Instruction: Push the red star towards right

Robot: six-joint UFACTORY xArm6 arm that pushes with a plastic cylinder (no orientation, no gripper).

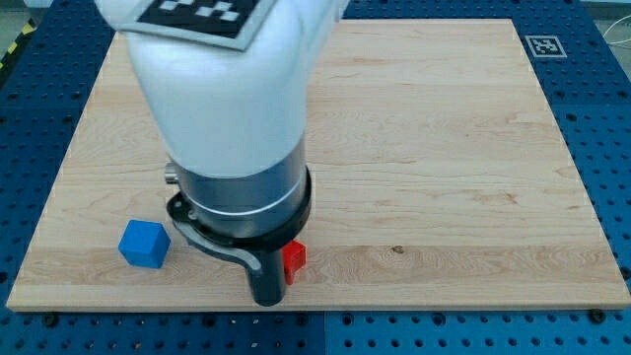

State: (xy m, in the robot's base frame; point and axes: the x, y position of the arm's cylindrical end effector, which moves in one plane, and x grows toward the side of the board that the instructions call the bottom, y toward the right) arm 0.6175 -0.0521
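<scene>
A red block, the red star, shows only as a small part near the view's bottom, just right of the arm; the arm hides the rest of it. The arm's white and dark body fills the view's left and centre. A dark rod end, my tip, reaches the board just left of and slightly below the red block, touching or nearly touching it. A blue cube sits at the view's lower left, apart from the tip.
The wooden board lies on a blue perforated table. A black-and-white marker tag is at the board's top right corner. The board's bottom edge runs just below my tip.
</scene>
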